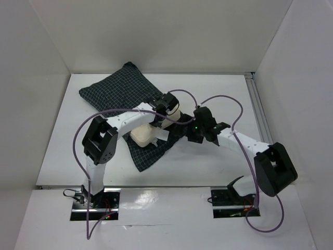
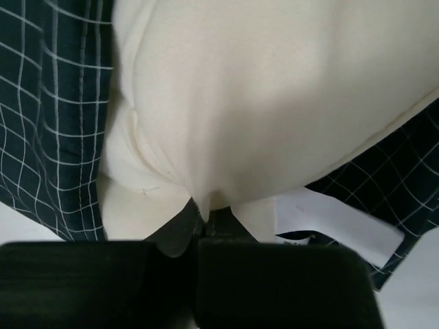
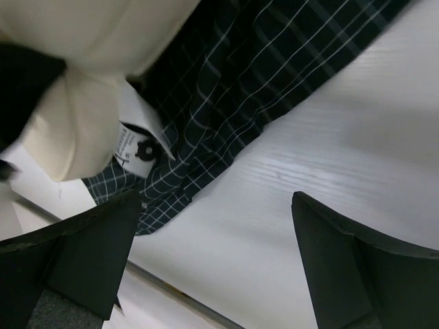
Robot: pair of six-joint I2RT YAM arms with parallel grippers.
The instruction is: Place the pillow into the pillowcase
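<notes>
On pillow [image 2: 274, 89] hem, left tool [image 2: 204, 229], tightly pinched.

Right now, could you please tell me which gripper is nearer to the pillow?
Left. The left gripper pinches the pillow's edge; the right gripper hangs open beside it, above the table.

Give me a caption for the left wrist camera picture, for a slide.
Left gripper pinches a fold of the cream pillow, checked pillowcase on both sides, white tag to the right.
</notes>
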